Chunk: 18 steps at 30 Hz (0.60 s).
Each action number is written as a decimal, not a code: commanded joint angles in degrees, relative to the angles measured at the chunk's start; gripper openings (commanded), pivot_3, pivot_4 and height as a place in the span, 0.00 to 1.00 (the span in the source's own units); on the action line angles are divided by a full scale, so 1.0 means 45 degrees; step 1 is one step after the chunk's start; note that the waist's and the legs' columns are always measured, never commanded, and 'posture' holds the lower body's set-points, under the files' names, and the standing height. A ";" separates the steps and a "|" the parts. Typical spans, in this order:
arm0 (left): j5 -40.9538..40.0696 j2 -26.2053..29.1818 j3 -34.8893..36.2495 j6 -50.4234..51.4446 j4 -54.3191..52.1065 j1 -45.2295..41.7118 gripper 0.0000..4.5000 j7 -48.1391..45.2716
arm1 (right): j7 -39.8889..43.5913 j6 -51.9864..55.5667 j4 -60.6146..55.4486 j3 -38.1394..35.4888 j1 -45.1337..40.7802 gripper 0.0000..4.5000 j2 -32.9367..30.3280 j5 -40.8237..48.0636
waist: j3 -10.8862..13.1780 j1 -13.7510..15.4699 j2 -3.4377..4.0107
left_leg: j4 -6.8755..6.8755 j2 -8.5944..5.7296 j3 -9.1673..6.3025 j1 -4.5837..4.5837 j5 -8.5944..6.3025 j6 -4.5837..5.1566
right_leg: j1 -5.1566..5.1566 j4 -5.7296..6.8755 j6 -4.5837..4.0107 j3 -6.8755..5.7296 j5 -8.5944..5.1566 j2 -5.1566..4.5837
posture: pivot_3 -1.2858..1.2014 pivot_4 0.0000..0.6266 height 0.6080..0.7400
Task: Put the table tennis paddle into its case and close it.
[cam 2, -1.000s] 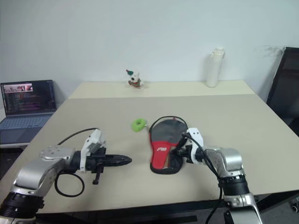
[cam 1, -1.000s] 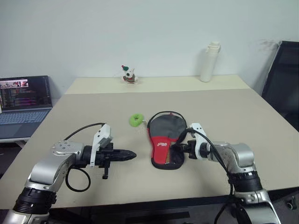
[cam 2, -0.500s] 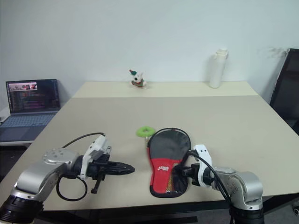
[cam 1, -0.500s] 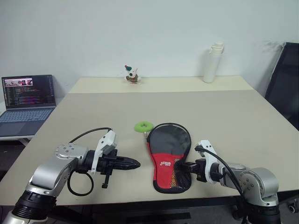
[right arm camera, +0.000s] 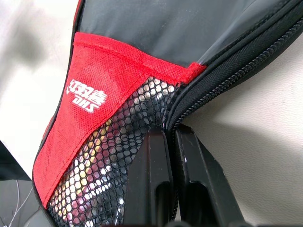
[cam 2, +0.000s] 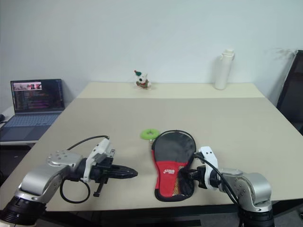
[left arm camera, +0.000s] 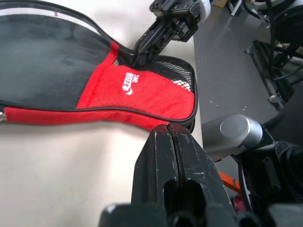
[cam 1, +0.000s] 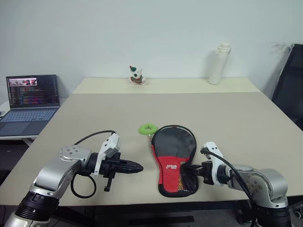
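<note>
The case point(cam 1: 174, 151) lies flat on the tan table point(cam 1: 227, 118), black top away from me, red part with white logo and mesh pocket point(right arm camera: 109, 165) toward me. The table tennis paddle is hidden. My right gripper point(cam 1: 188, 171) is shut, its tips at the zipper edge on the case's right side beside the mesh pocket; I cannot tell whether they pinch anything. From the right wrist view the fingers point(right arm camera: 156, 156) press together against that black zipper band. My left gripper point(cam 1: 139, 166) is shut and empty, level with the case's red part, a short gap to its left.
A green ring point(cam 1: 147, 128) lies just beyond the case's far left edge. At the table's far side stand a small toy figure point(cam 1: 136, 75) and a white bottle point(cam 1: 220, 63). A laptop point(cam 1: 29, 101) sits on a side desk at left, a black chair point(cam 1: 291, 80) at right.
The whole view has shifted. My right gripper has moved back toward me, and the case has come with it. The left gripper has moved a little back toward me.
</note>
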 commanded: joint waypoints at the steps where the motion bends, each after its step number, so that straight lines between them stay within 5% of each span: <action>1: 0.0021 -0.0002 0.0053 -0.0324 0.0013 -0.0192 0.00 -0.0179 | 0.0016 0.0340 -0.0247 -0.0130 0.0224 0.01 -0.0435 0.0215 | 0.0000 0.0003 0.0000 | 0.0000 -0.0001 0.0000 -0.0001 0.0000 0.0000 | 0.0000 -0.0001 0.0000 0.0000 0.0000 0.0000 | 0.52 0.24 1.00; 12: 0.0131 -0.0202 -0.0039 -0.0675 0.0281 -0.0119 0.00 -0.0168 | -0.0402 0.0293 -0.0275 0.0032 0.0080 0.01 -0.0175 0.0431 | 0.0000 0.0000 0.0000 | 0.0001 -0.0001 -0.0002 -0.0002 0.0000 0.0000 | 0.0002 -0.0005 0.0001 -0.0002 0.0000 -0.0001 | 0.52 0.24 1.00; 18: 0.0276 -0.0377 0.0016 -0.0823 0.0368 -0.0086 0.00 0.0243 | -0.0496 -0.0139 -0.0934 0.0399 0.0378 0.38 -0.0421 0.0483 | 0.0000 -0.0029 0.0000 | 0.0003 0.0006 0.0000 0.0003 0.0000 0.0000 | 0.0002 -0.0001 0.0001 0.0002 0.0000 0.0004 | 0.52 0.24 1.00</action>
